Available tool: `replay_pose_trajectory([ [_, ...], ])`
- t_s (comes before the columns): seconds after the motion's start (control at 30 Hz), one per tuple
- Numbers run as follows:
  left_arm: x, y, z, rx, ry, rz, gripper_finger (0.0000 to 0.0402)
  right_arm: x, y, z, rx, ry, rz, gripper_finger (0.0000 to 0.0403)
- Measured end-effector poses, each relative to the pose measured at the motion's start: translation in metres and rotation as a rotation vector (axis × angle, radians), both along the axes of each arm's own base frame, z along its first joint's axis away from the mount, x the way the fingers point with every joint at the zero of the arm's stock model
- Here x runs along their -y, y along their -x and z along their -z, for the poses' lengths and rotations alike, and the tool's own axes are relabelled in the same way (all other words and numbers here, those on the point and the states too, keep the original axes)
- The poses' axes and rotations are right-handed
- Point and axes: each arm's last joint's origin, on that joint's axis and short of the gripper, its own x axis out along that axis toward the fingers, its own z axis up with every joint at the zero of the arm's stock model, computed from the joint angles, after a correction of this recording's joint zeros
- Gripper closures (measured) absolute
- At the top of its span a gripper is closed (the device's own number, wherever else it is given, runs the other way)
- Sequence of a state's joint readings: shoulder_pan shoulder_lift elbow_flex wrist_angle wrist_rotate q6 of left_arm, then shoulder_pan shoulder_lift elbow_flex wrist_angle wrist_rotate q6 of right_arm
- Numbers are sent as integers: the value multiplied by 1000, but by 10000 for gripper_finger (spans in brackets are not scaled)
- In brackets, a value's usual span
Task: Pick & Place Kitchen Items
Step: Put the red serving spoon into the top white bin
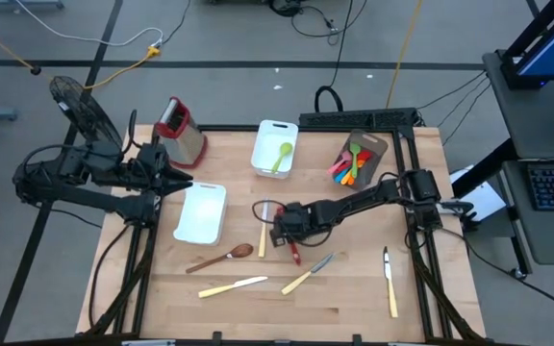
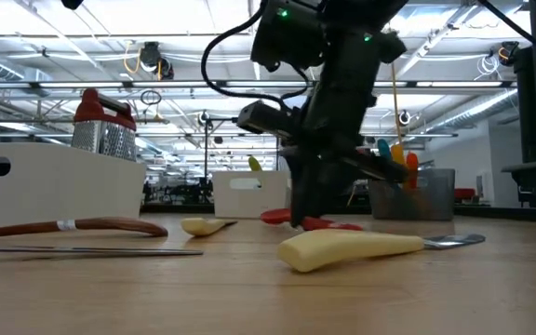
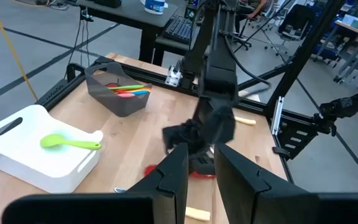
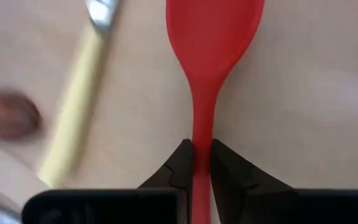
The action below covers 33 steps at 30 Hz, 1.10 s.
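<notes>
Right tool (image 4: 201, 163) is clamped on the red spoon (image 4: 211, 37) mid-surface. Green spoon's (image 1: 282, 156) already in a tub (image 1: 264, 135), but the knives and wooden spoon (image 1: 221, 258) are loose.

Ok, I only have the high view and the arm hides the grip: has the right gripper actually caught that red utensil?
Observer: Yes. In the right wrist view the right gripper is shut on the red spoon, pinching its handle.
Operator: Is it lifted?
Observer: The low view shows the spoon still down at the table.
Operator: And the left gripper?
Observer: The left gripper is open and empty, facing the right arm.
</notes>
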<state>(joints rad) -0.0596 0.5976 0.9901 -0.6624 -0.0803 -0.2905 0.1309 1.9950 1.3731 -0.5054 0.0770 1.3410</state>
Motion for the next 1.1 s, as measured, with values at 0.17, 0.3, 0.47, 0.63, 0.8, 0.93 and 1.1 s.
replay_pose_trajectory([
  [0.17,0,0,0,0,0,0,321,2,-4,-11,76,3,-8,379],
  [0.3,0,0,0,0,4,-1,321,-2,-9,-13,133,-21,-26,379],
  [0.47,0,0,0,1,6,-2,321,1,-15,-17,199,-20,-23,379],
  [0.63,0,0,0,1,6,-2,321,0,-18,-20,244,-30,-46,379],
  [0.8,0,0,0,1,7,-2,321,0,-23,-23,296,-44,-64,379],
  [0.93,0,0,0,0,8,-2,321,0,-26,-26,341,-74,-87,379],
  [1.1,0,0,0,0,8,-2,321,0,-32,-32,423,-105,-102,379],
])
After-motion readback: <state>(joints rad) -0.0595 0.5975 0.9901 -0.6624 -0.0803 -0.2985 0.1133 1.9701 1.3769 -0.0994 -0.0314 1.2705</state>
